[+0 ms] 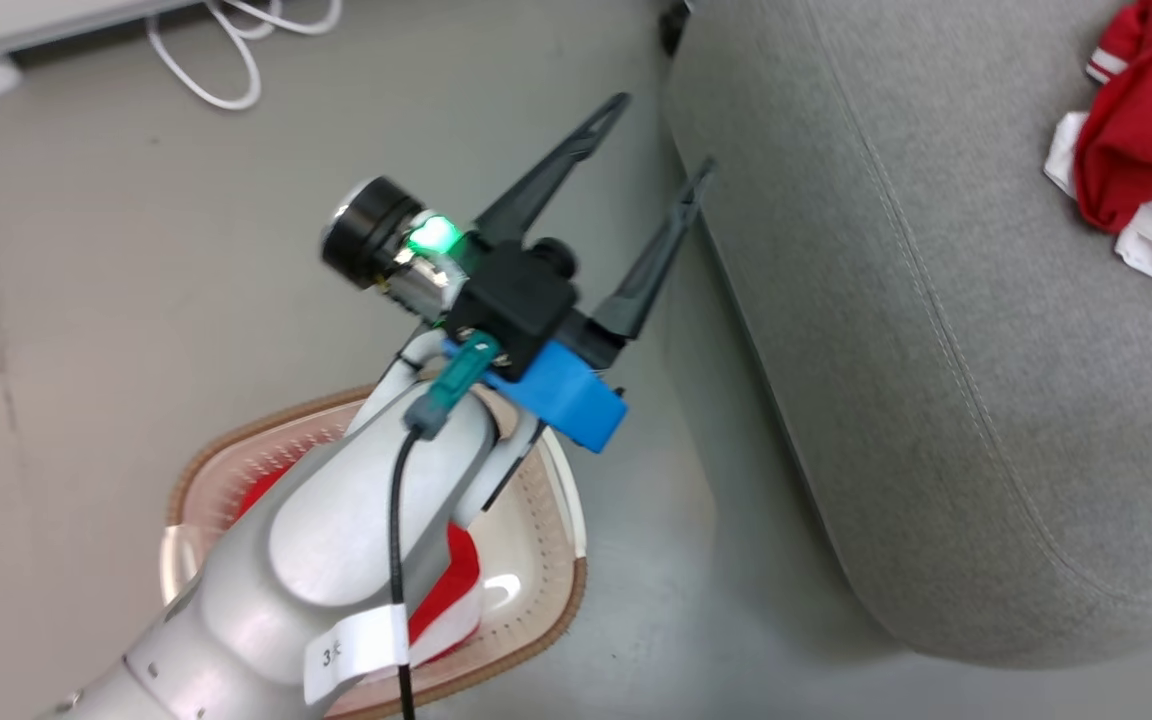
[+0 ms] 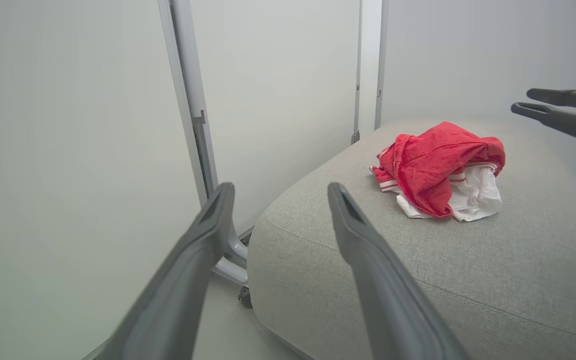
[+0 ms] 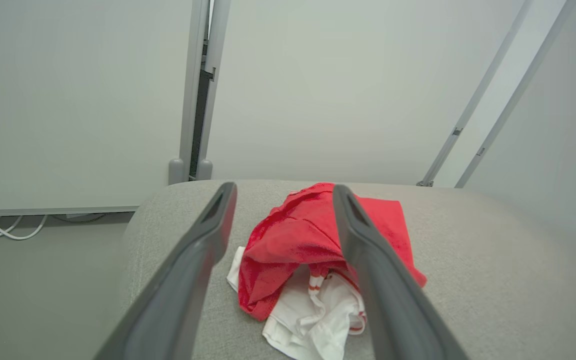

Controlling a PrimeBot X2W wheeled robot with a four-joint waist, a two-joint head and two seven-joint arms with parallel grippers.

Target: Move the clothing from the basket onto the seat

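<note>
Clothing lies heaped on the seat, white end toward the right claw, which gapes like the left claw.

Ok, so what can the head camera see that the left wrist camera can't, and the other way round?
Head view, not the wrist view: the basket on the floor with red clothes inside, partly hidden by the arm, and white cables on the floor.
Left wrist view, not the head view: pale wall panels and a grey post beyond the seat.
Both: the grey seat, the red and white pile lying on it, and the open left gripper.
</note>
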